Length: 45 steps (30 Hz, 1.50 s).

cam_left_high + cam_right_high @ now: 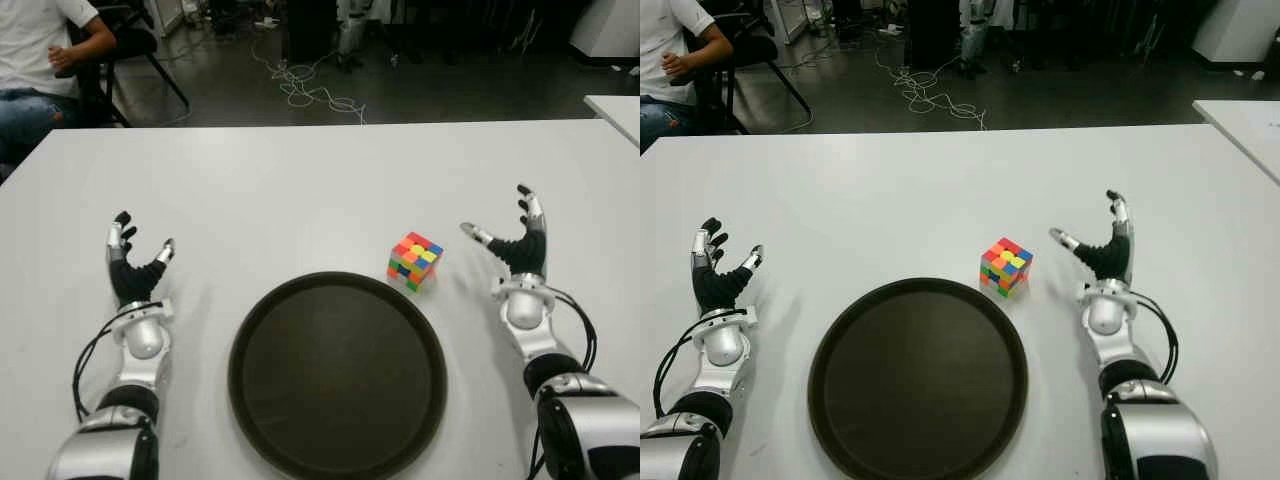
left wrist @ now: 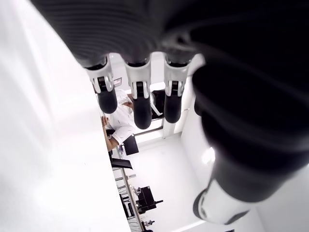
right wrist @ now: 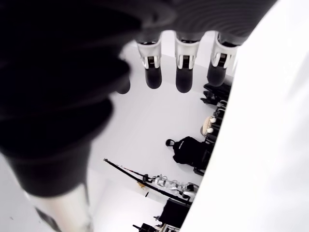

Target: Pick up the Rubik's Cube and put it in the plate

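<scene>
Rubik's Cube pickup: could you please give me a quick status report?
Both hands open, left hand idle left of plate. Rubik's Cube on table, beside plate's far right rim. Right hand right of cube; nothing between.

Eye views: from the head, facing forward and down; both share the white table (image 1: 300, 180), dark plate (image 1: 338, 376) and both hands.
Wrist views: very close behind each hand's own fingers (image 2: 140, 104), facing outward along the table.
</scene>
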Each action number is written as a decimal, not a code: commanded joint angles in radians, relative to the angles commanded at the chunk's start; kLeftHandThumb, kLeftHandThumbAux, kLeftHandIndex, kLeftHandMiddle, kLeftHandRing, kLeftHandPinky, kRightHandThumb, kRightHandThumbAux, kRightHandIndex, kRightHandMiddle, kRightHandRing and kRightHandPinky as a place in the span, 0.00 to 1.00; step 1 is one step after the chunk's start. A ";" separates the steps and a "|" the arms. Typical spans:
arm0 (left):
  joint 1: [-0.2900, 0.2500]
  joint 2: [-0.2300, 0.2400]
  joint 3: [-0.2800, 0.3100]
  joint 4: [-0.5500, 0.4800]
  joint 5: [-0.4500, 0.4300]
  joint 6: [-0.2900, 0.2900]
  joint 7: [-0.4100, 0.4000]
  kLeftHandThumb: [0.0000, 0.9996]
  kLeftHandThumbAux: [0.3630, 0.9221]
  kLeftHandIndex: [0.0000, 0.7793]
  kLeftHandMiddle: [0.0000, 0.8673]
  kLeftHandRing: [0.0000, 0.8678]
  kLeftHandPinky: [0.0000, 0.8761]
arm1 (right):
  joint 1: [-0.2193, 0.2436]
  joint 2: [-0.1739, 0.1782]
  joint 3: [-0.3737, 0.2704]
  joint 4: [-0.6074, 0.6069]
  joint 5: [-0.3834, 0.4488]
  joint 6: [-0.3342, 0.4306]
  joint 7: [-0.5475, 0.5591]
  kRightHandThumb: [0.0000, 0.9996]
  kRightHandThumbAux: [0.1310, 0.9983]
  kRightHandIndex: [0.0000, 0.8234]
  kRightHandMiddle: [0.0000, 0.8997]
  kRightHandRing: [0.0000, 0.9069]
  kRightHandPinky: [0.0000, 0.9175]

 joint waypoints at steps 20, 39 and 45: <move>0.011 0.000 -0.017 -0.010 0.024 -0.020 0.014 0.00 0.86 0.12 0.13 0.12 0.09 | -0.071 -0.033 -0.015 0.020 0.018 0.095 0.056 0.01 0.74 0.25 0.14 0.13 0.11; -0.009 0.004 -0.018 -0.011 0.017 0.047 -0.028 0.00 0.76 0.12 0.13 0.12 0.09 | -0.125 -0.051 -0.033 0.020 0.038 0.123 0.066 0.06 0.73 0.29 0.22 0.20 0.18; -0.020 0.009 -0.019 -0.013 0.018 0.088 -0.033 0.00 0.79 0.11 0.13 0.12 0.10 | -0.149 -0.069 -0.026 0.019 0.034 0.147 0.094 0.20 0.77 0.36 0.26 0.25 0.23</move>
